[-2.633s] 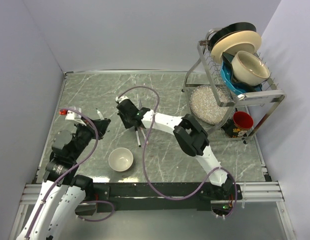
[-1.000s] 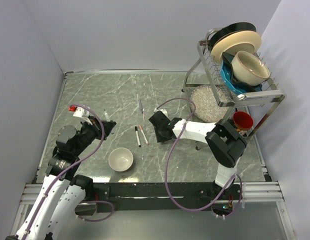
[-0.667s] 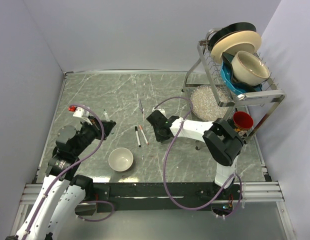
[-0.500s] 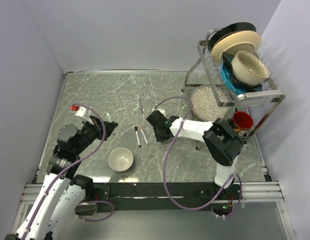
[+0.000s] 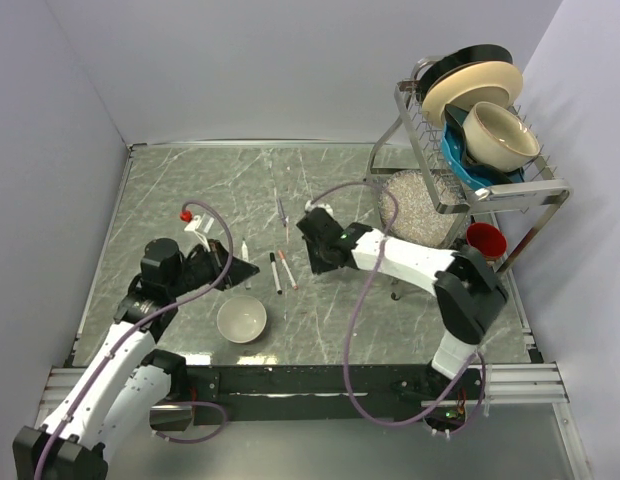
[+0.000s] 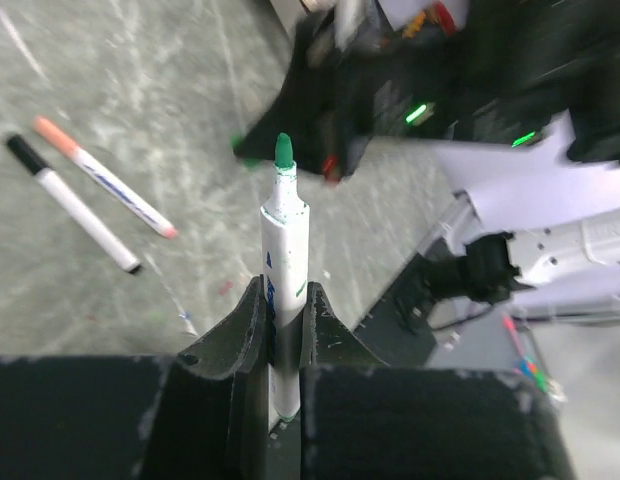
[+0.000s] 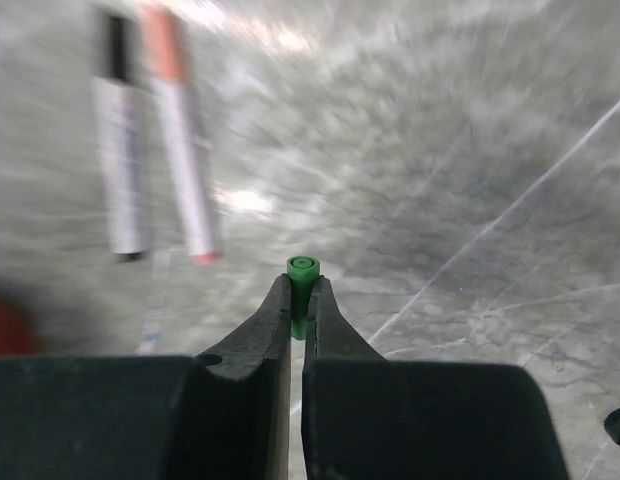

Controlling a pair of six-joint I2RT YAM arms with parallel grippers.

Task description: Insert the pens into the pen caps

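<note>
My left gripper (image 5: 238,270) (image 6: 285,305) is shut on a white pen with a green tip (image 6: 286,240), which sticks out past the fingers; it shows in the top view (image 5: 245,252) left of the other pens. My right gripper (image 5: 312,252) (image 7: 301,292) is shut on a small green cap (image 7: 302,272), open end facing away, held above the table. A black-ended pen (image 5: 274,272) (image 6: 75,205) (image 7: 120,170) and a red-ended pen (image 5: 287,268) (image 6: 108,180) (image 7: 182,150) lie side by side on the table between the two grippers. No loose caps show.
A white bowl (image 5: 241,319) sits near the front, just below the left gripper. A dish rack (image 5: 470,130) with plates and bowls stands at the back right, with a clear textured dish (image 5: 410,208) and a red cup (image 5: 484,240) beside it.
My left gripper has swung right toward the middle with the green pen. My right gripper, holding the green cap, has pulled back right from just left of the middle and is still moving beside the lying pens.
</note>
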